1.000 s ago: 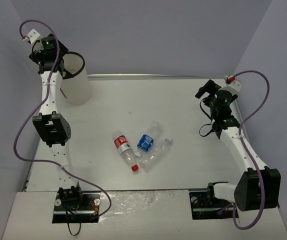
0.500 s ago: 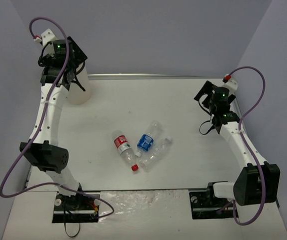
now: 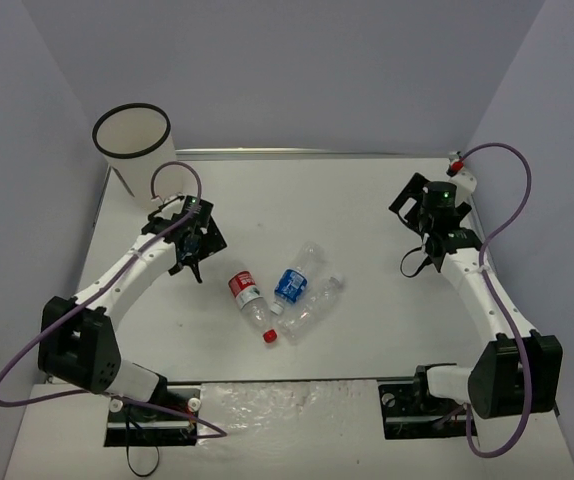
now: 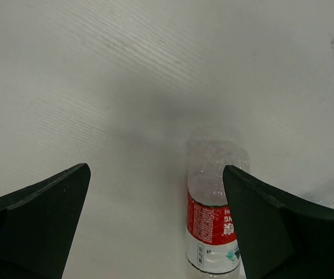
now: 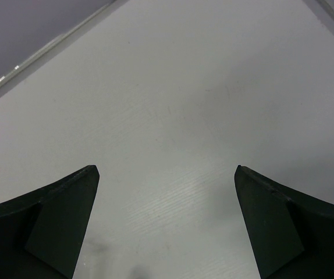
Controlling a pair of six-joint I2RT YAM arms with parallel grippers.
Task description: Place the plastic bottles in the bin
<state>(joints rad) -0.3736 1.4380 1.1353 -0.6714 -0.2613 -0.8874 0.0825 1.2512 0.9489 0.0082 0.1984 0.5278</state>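
Note:
Three plastic bottles lie together mid-table: a red-labelled one with a red cap (image 3: 248,298), a blue-labelled clear one (image 3: 295,277) and a plain clear one (image 3: 313,304). The white bin (image 3: 132,141) with a black rim stands at the back left. My left gripper (image 3: 197,254) is open and empty, low over the table just left of the red-labelled bottle. In the left wrist view (image 4: 155,171) that bottle (image 4: 216,216) lies by the right finger (image 4: 283,226). My right gripper (image 3: 410,203) is open and empty over bare table (image 5: 167,170).
The white table (image 3: 267,200) has a raised edge along the back and grey walls on three sides. The arm bases (image 3: 152,405) sit at the near edge. A purple cable loops beside each arm.
My left arm has swung down from above the bin to the table beside the red-labelled bottle, leaving the bin uncovered. The right arm has shifted only slightly. The bottles have not moved.

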